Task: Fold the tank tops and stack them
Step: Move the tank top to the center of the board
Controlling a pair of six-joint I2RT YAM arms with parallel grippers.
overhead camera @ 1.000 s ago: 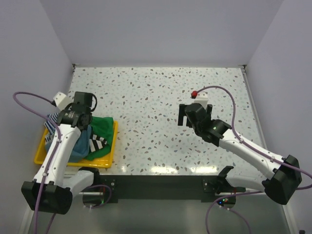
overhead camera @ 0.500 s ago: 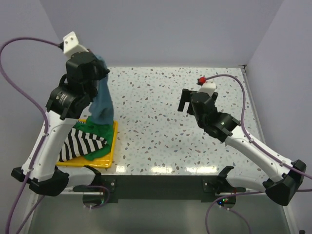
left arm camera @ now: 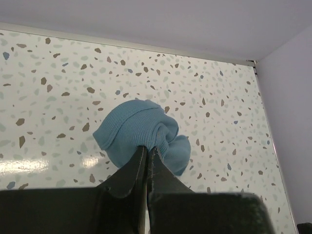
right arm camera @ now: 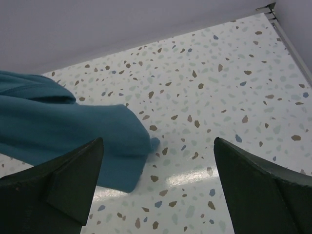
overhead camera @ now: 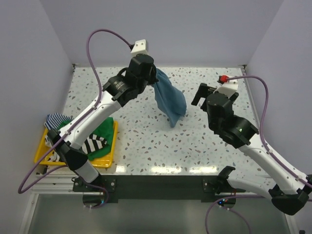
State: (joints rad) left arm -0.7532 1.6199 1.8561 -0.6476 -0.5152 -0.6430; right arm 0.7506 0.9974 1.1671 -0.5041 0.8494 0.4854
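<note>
The left arm's jaws are pinched shut on a bunched edge of the plain teal-blue soft cloth tank top [overhead camera: 170, 100], which hangs over the middle of the speckled white table [overhead camera: 146, 141]. The right arm's jaws stand wide open, holding nothing, just right of that cloth. At the near left, a yellow plastic tray [overhead camera: 103, 162] holds the black-and-white striped top [overhead camera: 92, 144], the green top [overhead camera: 105, 126] and the thin blue-striped top [overhead camera: 56, 119].

Bright, even light comes from overhead, and the speckled counter [overhead camera: 146, 141] throws it back as pale glare streaks along its near edge. The hanging teal tank top [overhead camera: 170, 100] casts only a faint, soft shadow. Close to the wrist lenses, the left pincer [left arm camera: 147, 155] and right pincer [right arm camera: 158, 141] look dark and soft-edged. The walls [overhead camera: 29, 58] splay outward in the overhead view.
</note>
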